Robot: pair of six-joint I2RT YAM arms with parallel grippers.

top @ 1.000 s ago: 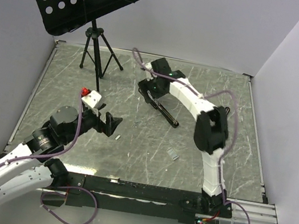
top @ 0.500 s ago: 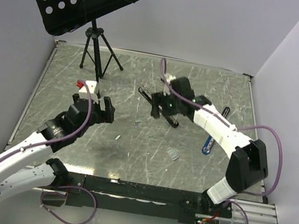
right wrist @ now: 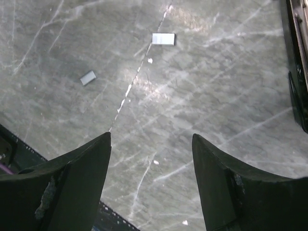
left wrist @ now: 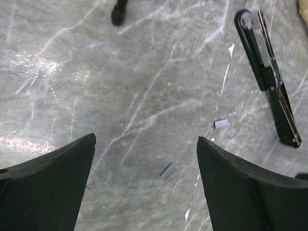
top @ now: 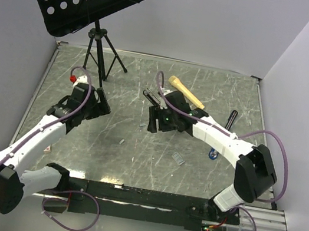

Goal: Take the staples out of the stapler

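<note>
The black stapler [top: 150,96] lies opened out flat on the table at mid-back, partly under my right arm. It shows whole in the left wrist view [left wrist: 267,72] and at the right edge of the right wrist view [right wrist: 299,72]. Small silvery staples pieces lie loose on the table: one [top: 178,160] [right wrist: 163,39], one [top: 121,141] [left wrist: 167,171] [right wrist: 88,77], one [top: 142,125] [left wrist: 221,123]. My left gripper [top: 101,104] [left wrist: 144,139] is open and empty, left of the stapler. My right gripper [top: 153,122] [right wrist: 151,137] is open and empty, just near of the stapler.
A music stand's tripod [top: 97,51] stands at the back left, one foot [left wrist: 118,17] ahead of my left gripper. A yellow-handled tool [top: 185,91] lies behind the right arm. A long black-and-blue tool [top: 212,154] lies at the right.
My right gripper has moved off the stapler, nearer, uncovering the yellow-handled tool. My left gripper has moved back and to the left. The stapler and staple pieces lie where they were.
</note>
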